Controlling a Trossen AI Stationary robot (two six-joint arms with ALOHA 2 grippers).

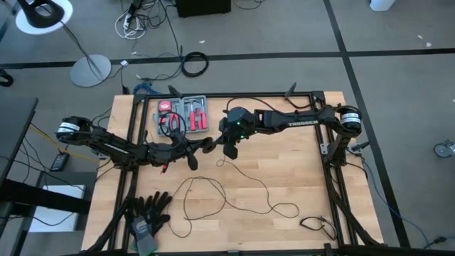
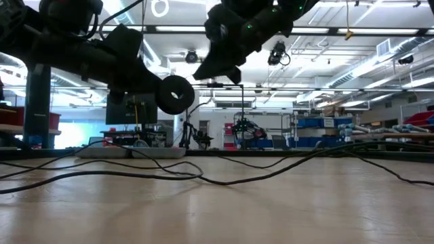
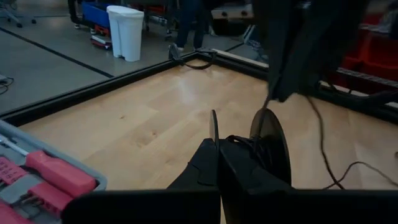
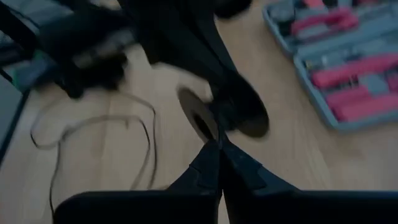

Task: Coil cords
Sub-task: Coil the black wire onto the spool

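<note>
The cord (image 1: pixel 213 190) is a long thin black wire that lies in loose loops on the wooden table. It ends at a round black disc (image 2: pixel 176 93) held in the air over the table's middle. My left gripper (image 3: pixel 217 149) reaches in level from the table's left and is shut on that disc. My right gripper (image 1: pixel 229 151) hangs just to the right of the disc and above it, slanting down, shut on the cord (image 3: pixel 326 155). Its own view shows the disc (image 4: pixel 199 119) right beyond its fingertips (image 4: pixel 217 149). My left gripper pinches a thin round plate of the disc (image 3: pixel 214 127) between its two fingers, coming in level from the table's left. A second, larger plate (image 3: pixel 272 137) stands beside one finger, with cord wound between the two. The disc is lifted clear, on edge. My right gripper pinches the thin cord at its fingertips, slanting down from the table's right. A short strand (image 3: pixel 268 109) runs from the fingers down to the disc. Another strand (image 3: pixel 320 140) hangs slack from them to the table.
A grey case of red-handled tools (image 1: pixel 186 114) lies at the far edge, behind the left gripper. Black gloves (image 1: pixel 149 212) lie at the near left. A pair of black-framed glasses lies at the near right. A dark frame (image 1: pixel 327 163) borders the table.
</note>
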